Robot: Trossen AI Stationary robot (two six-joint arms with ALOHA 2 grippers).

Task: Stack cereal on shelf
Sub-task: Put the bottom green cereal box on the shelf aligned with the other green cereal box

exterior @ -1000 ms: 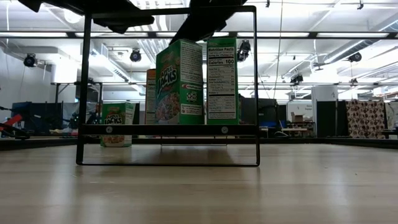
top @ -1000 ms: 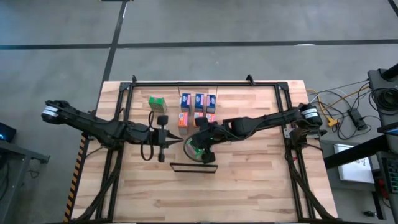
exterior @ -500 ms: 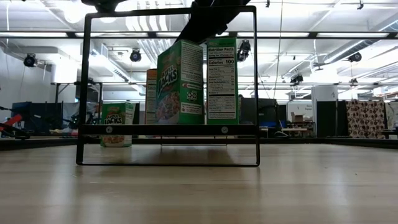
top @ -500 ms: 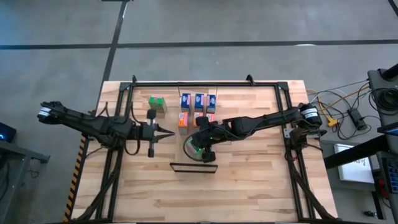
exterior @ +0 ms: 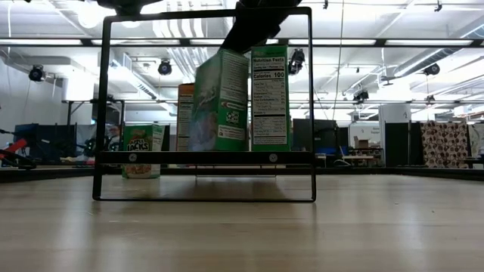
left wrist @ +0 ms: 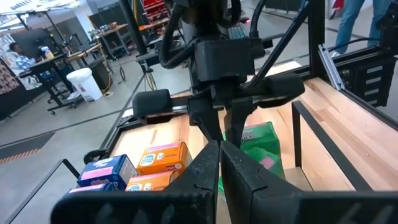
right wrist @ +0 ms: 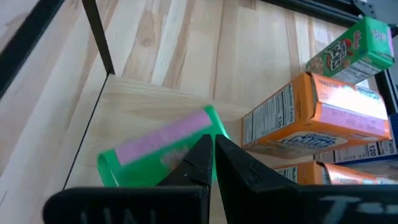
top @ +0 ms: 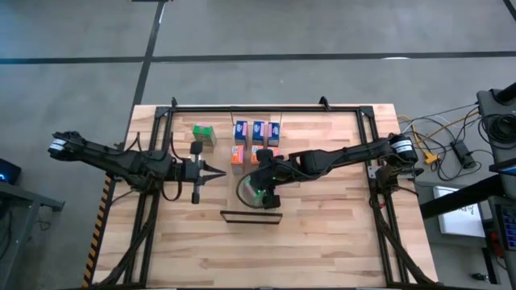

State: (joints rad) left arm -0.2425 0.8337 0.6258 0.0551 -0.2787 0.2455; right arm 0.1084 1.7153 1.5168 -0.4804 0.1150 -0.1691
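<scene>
- The shelf (top: 250,216) is taken as the landmark; from above it is seen as a thin dark bar near the middle of the wooden tabletop (top: 322,242), and from table height as a dark frame (exterior: 204,106) with a low crossbar.
- The right gripper (top: 264,193) is placed directly behind the shelf, above the green cereal boxes (top: 260,194) that stand there.
- In the right wrist view its fingers (right wrist: 211,163) are seen pressed together, tips meeting over the pink-topped green box (right wrist: 163,152); whether the box is pinched cannot be told.
- In the low view two green boxes are seen upright within the shelf frame: the left one (exterior: 221,102) is blurred and slightly tilted, the right one (exterior: 270,97) shows its nutrition panel.
- A third green box (top: 203,134) lies well behind the shelf, toward the left arm's side.
- Blue boxes (top: 257,130) and orange boxes (top: 239,154) are grouped behind the shelf, beyond the right gripper.
- The left gripper (top: 218,172) is held behind and to the left of the shelf, pointing toward the box group; its fingers (left wrist: 205,171) are seen closed together on nothing.
</scene>
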